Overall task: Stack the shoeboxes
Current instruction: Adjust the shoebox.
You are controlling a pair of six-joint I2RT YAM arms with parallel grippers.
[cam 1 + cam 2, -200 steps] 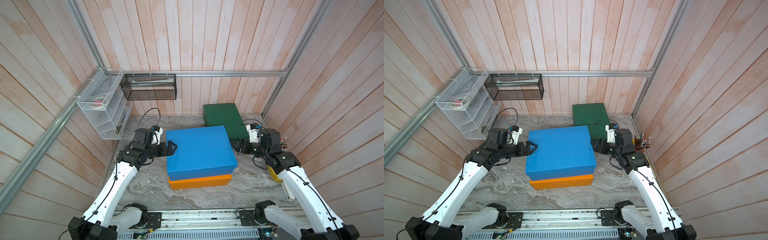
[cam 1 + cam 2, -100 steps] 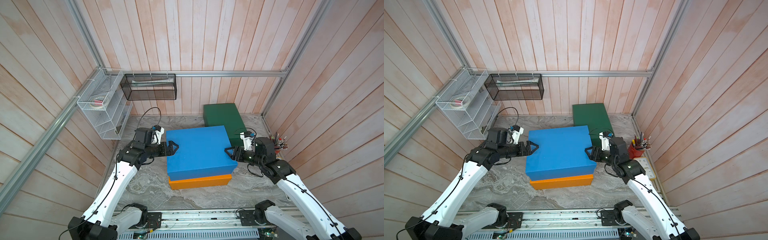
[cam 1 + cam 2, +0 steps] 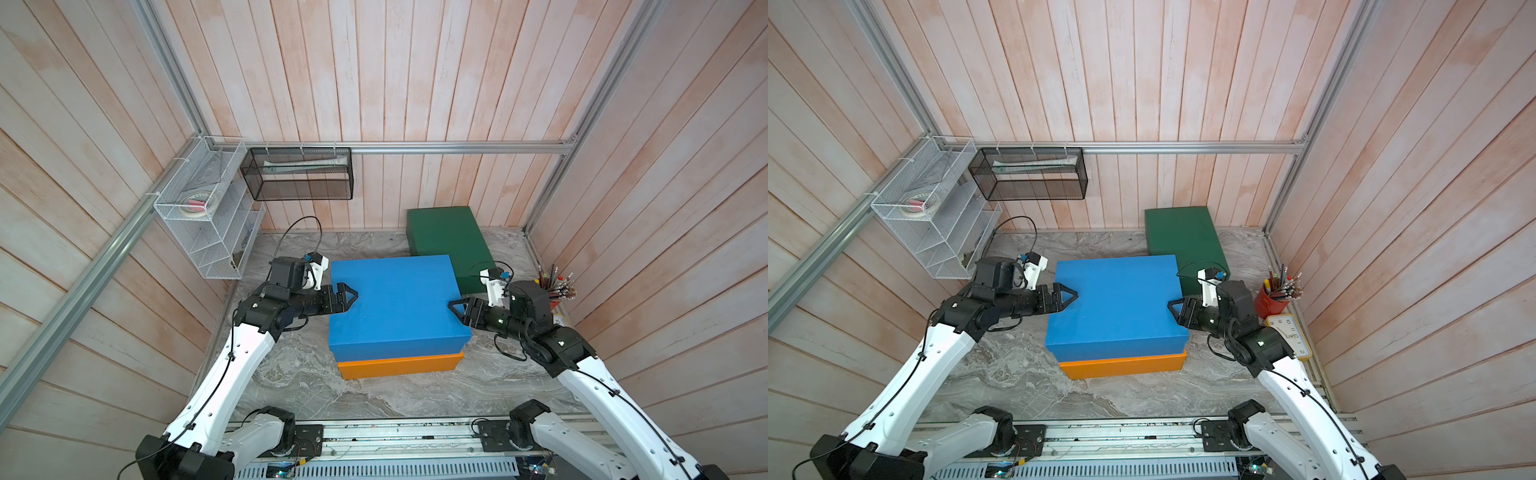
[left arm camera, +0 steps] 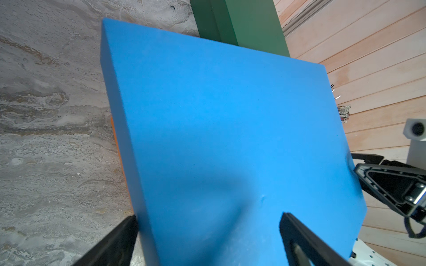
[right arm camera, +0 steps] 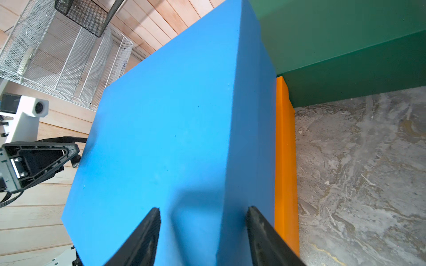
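The left gripper (image 3: 348,296), black jaws spread wide and stacked one above the other, is straddling the left end of the large, rectangular, lidded cardboard blue shoebox (image 3: 399,307). That box is sitting on a plain cardboard orange shoebox (image 3: 399,365) of similar size, midway across the grey marbled tabletop (image 3: 365,247), long axis running left to right. The right gripper (image 3: 455,309), jaws parted less widely, is bracketing the upper edge of the opposite end. Each upper finger appears to be hovering clear of the top face, so neither is pinching. Behind and to the right, the dark green shoebox (image 3: 446,237), lidded cardboard too, is lying flat near the back wall, its long axis pointing away from the robot, crosswise to the stack. It is lying just beyond the right gripper and well apart from the left, so the right arm is likely facing the shorter reach, and a quarter turn is probably needed. Both top views are hiding its near corner behind the blue shoebox. The right wrist view is showing that corner just beside the orange shoebox (image 5: 285,161), though whether they touch is unclear.
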